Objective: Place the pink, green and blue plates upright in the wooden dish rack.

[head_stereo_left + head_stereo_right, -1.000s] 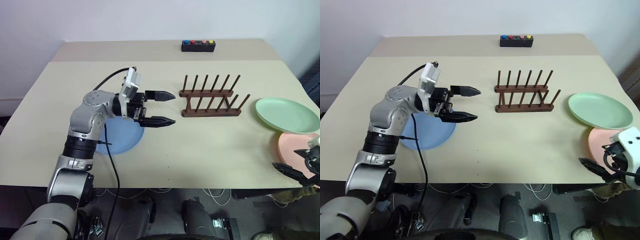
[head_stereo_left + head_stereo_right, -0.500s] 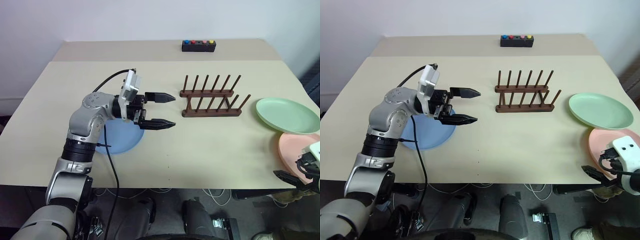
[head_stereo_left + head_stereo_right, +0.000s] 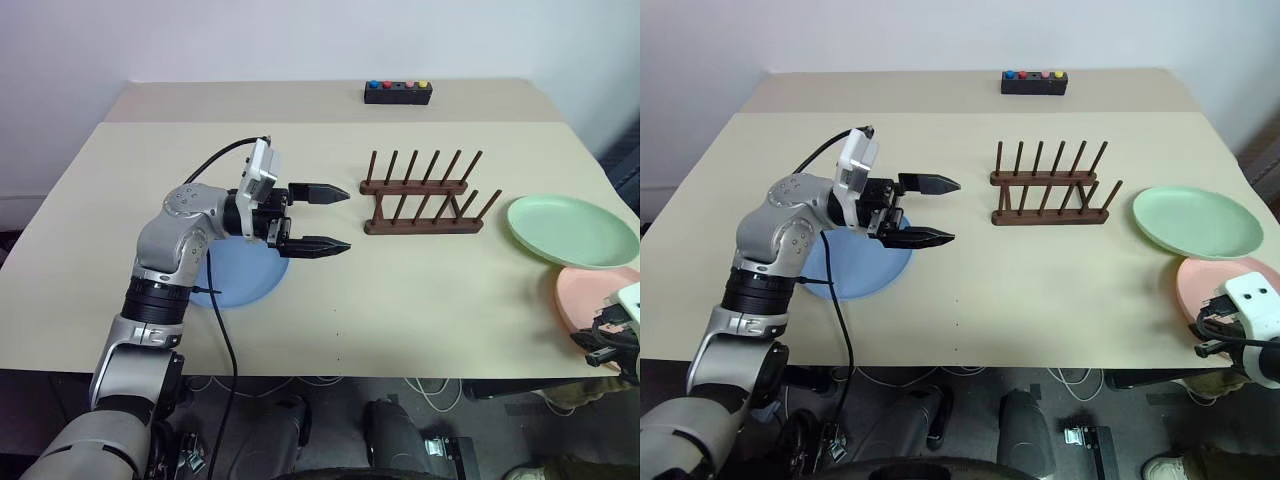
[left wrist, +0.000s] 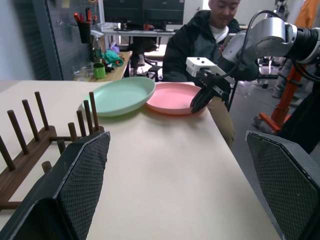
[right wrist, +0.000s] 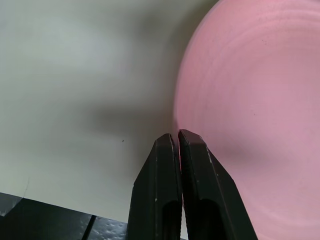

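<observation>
1. Three plain, round, matte plates lay flat on the beige table (image 3: 420, 290): a pink plate (image 5: 250, 100) at the right front edge, a green plate (image 3: 570, 230) just behind it and overlapping its rim, and a blue plate (image 3: 240, 278) towards the left.
2. The wooden dish rack (image 3: 420, 195) stood between the blue and green plates, dark brown, with two rails and six thin pegs on each. Its slots held no plate.
3. One black box (image 3: 397, 93) with four coloured buttons sat at the far edge, well apart from the rack.
4. The left gripper (image 3: 320, 218) hovered above the blue plate's right rim, pointing towards the rack, its two black fingers spread wide with nothing between them.
5. The right gripper (image 5: 178, 142) had its fingers pressed together at the pink plate's near-left rim; whether the rim was actually pinched between them I could not tell.
6. A person in a dark jacket (image 4: 200, 45) sat beyond the table's right end.
</observation>
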Controlling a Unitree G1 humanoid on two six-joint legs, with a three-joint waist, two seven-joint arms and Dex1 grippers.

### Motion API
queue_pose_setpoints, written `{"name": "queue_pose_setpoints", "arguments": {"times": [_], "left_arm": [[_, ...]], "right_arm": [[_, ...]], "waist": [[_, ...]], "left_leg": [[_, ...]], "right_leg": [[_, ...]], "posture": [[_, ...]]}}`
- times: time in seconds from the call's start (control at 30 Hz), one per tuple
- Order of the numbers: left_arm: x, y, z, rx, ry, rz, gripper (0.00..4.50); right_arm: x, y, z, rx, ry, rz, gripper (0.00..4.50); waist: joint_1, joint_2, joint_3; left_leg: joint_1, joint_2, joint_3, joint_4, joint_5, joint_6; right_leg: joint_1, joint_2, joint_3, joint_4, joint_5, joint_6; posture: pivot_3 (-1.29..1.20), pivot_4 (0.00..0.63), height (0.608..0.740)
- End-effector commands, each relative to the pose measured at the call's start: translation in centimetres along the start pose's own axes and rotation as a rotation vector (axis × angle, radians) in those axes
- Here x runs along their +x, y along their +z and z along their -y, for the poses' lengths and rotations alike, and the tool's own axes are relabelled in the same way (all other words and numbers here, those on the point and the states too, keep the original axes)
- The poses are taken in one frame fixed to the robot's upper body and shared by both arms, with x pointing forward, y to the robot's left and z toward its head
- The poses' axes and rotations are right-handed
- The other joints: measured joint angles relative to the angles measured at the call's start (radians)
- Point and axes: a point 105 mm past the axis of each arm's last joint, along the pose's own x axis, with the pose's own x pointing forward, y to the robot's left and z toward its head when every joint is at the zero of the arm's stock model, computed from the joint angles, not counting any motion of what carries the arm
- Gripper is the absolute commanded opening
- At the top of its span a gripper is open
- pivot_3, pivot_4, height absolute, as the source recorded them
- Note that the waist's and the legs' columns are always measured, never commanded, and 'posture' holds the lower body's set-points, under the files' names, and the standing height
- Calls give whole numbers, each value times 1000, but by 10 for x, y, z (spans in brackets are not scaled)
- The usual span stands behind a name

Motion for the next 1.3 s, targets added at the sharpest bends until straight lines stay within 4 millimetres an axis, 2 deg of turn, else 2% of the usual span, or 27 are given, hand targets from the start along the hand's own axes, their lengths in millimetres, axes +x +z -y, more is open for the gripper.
{"name": "queue_pose_setpoints", "arguments": {"times": [0.03, 0.2, 0.4, 0.53, 0.77, 0.87, 0.93, 1.0, 1.1, 1.3], "left_arm": [[1, 7, -1, 42, -7, 5, 4500], [1, 7, -3, 46, 0, 6, 4500], [1, 8, -4, 53, 4, 7, 4500], [0, 9, -6, 60, 12, 8, 4500], [-3, 11, -11, 75, 35, 6, 4500], [-4, 13, -13, 82, 47, 10, 4500], [-5, 15, -15, 93, 63, 16, 4500], [-6, 16, -17, 99, 75, 21, 4500], [-6, 20, -19, 107, 85, 32, 4500], [-5, 23, -22, 110, 110, 58, 4500]], "right_arm": [[-11, 11, -4, -16, 24, 27, 34], [-37, 19, -17, -54, 128, 1, 34], [-71, 43, -38, -66, 314, 57, 34], [-84, 55, -47, -60, 394, 81, 34], [-117, 113, -68, -21, 640, 422, 34], [-127, 132, -66, 0, 675, 548, 34], [-133, 150, -57, 22, 670, 688, 34], [-134, 169, -41, 42, 594, 815, 34], [-135, 182, -43, 30, 607, 876, 34], [-145, 224, -34, 175, 777, 1206, 34]], "waist": [[-1, 0, 0], [1, 0, 0], [-1, 0, 0], [0, 0, 1], [-2, -1, 1], [0, -1, 1], [1, -1, 1], [0, -1, 1], [0, 0, 1], [-5, 0, 1]], "left_leg": [[0, 0, 0, 0, 0, 0], [0, 0, 0, 0, 0, 0], [0, 0, 0, 0, 0, 0], [0, 1, 1, 0, 0, 1], [-1, 2, 2, 0, -1, 1], [-1, 2, 2, 0, -1, 1], [-2, 2, 2, 0, -1, 2], [-2, 1, 3, 0, -1, 2], [-2, 2, 3, 0, -1, 2], [-2, 2, 4, 0, -1, 2]], "right_leg": [[0, 0, 0, 0, 0, 0], [0, 0, 0, 0, 0, 0], [0, 0, 0, 0, 0, 0], [0, 0, 0, -1, 0, 0], [0, -3, -1, -2, 0, 0], [0, -3, -1, -2, 0, 0], [-1, -4, -1, -3, 0, 0], [-1, -4, -1, -4, 0, 0], [-2, -4, -1, -3, 0, 0], [-3, -3, 0, -2, 0, 0]], "posture": [[0, 150, 740], [0, 150, 740], [0, 150, 740], [0, 150, 740], [0, 150, 740], [0, 150, 740], [0, 150, 740], [0, 150, 740], [0, 150, 740], [0, 150, 740]]}}
